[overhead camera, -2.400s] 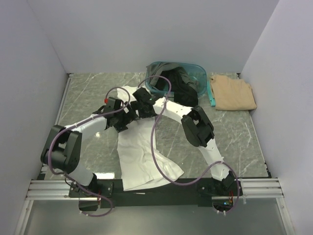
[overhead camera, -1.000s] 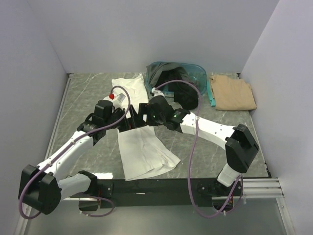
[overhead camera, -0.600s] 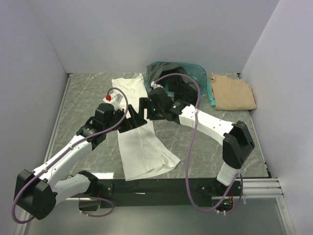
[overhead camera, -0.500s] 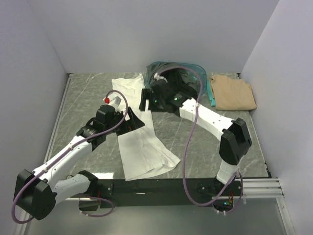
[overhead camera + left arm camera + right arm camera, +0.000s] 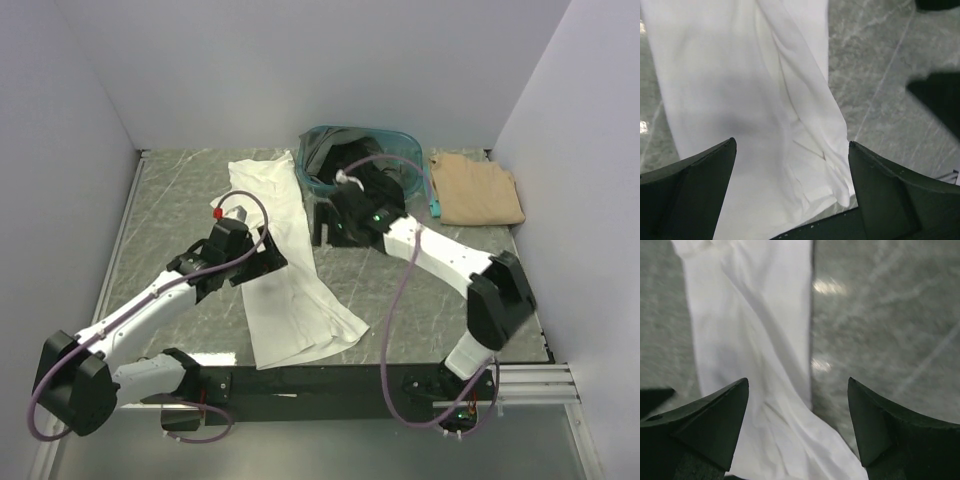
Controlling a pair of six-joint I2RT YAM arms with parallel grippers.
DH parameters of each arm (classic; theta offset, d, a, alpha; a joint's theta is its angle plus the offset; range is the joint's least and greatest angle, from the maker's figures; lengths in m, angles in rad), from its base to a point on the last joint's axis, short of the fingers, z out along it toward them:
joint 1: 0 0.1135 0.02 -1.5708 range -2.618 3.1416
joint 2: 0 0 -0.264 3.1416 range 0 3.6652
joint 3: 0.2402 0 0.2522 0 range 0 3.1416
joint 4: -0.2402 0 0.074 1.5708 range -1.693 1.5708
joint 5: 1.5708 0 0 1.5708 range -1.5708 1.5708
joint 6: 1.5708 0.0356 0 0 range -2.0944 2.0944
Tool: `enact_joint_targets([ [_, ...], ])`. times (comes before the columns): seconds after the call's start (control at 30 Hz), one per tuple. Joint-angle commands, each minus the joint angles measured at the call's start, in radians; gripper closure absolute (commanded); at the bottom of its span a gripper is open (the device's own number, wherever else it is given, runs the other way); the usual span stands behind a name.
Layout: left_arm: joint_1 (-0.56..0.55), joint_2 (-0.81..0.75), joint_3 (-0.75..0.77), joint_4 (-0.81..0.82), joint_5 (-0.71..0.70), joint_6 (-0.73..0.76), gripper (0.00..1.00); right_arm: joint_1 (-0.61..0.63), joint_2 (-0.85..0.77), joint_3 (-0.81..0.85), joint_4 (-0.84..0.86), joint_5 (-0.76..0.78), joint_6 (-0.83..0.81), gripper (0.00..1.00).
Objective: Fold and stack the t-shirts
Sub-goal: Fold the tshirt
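Observation:
A large white t-shirt (image 5: 290,300) lies on the table as a long, partly folded strip running from the far left to the near edge. My left gripper (image 5: 264,262) hovers open over its middle, with wrinkled white cloth (image 5: 765,100) below the left gripper (image 5: 791,144) and nothing held. My right gripper (image 5: 321,226) is open just right of the strip, above the shirt's right edge (image 5: 750,315); nothing sits between the right gripper (image 5: 798,381) fingers. A tan t-shirt (image 5: 478,190) lies folded at the far right. Black and dark grey t-shirts (image 5: 385,178) spill from the basket.
The teal plastic basket (image 5: 400,135) stands at the back, right behind my right wrist. Grey marble tabletop (image 5: 180,200) shows to the left of the white shirt and between the arms (image 5: 890,315). White walls enclose three sides. A metal rail (image 5: 560,385) runs along the near edge.
My right gripper has pulled back to the right, off the white shirt toward the basket. My left gripper has shifted slightly nearer. The white shirt stays stretched out flat.

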Motion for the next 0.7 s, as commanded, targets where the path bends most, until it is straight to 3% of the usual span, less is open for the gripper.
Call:
enact_joint_targets([
  [0.0, 0.042, 0.062, 0.074, -0.012, -0.070, -0.011, 0.01, 0.001, -0.197, -0.178, 0.008, 0.029, -0.023, 0.15],
  [0.13, 0.138, 0.137, 0.096, 0.046, -0.046, 0.009, 0.00, 0.003, -0.352, -0.460, -0.045, 0.012, -0.002, 0.18],
  [0.33, 0.246, 0.287, 0.139, 0.118, 0.011, 0.023, 0.01, 0.046, -0.497, -0.660, -0.096, 0.016, 0.050, 0.23],
  [0.67, 0.260, 0.383, 0.151, 0.148, 0.014, 0.027, 0.01, 0.090, -0.379, -0.701, 0.008, -0.070, 0.061, 0.40],
])
